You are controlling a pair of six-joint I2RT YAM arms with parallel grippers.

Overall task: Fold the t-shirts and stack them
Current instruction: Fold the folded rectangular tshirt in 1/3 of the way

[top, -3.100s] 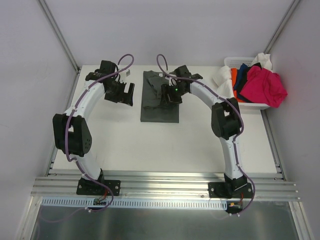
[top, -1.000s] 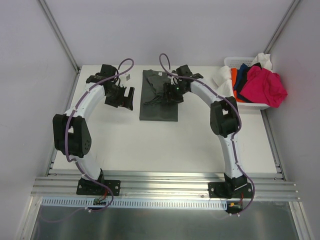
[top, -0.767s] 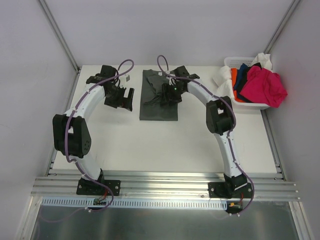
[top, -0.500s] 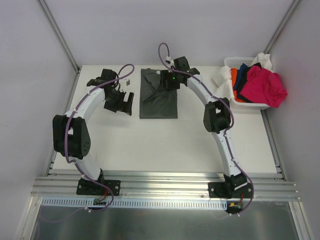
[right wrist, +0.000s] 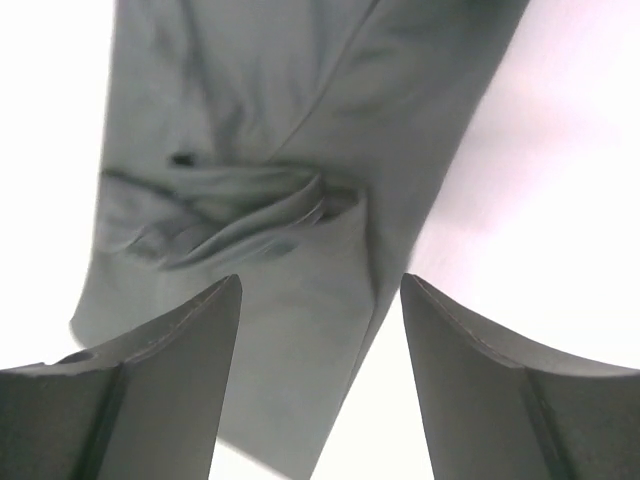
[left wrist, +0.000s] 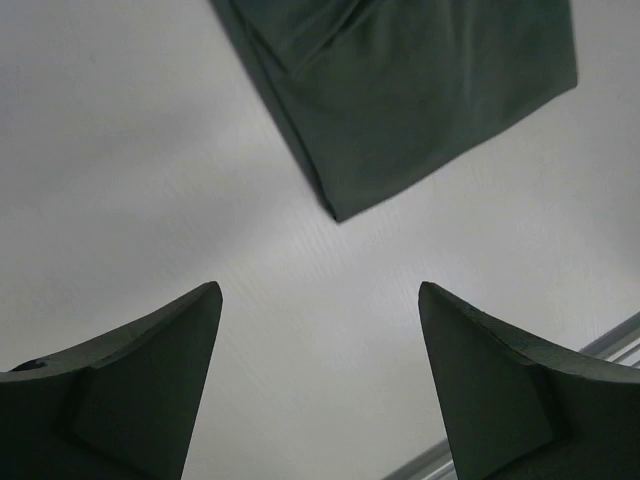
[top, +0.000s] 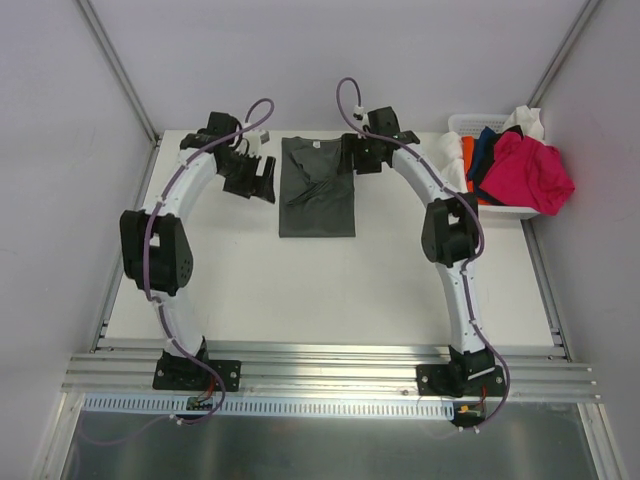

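A dark charcoal grey t-shirt (top: 318, 190) lies on the table as a long folded rectangle, with a bunched crease across its middle. Its near corner shows in the left wrist view (left wrist: 420, 90); the crease shows in the right wrist view (right wrist: 260, 215). My left gripper (top: 262, 183) is open and empty, just left of the shirt, above bare table (left wrist: 318, 300). My right gripper (top: 358, 158) is open and empty over the shirt's far right edge (right wrist: 320, 295). More t-shirts, magenta-pink (top: 530, 170), navy (top: 487, 150), orange (top: 468, 160) and white (top: 522, 120), are heaped in the basket.
A white plastic basket (top: 455, 125) stands at the table's far right corner. A small grey tag-like part sits on my left arm's wrist. A metal rail (top: 330, 365) runs along the near edge. Grey walls close in at the back and both sides.
My right gripper drew back from over the shirt's middle to its far right edge, still open. My left gripper moved farther back and closer to the shirt. The shirt lies smoother.
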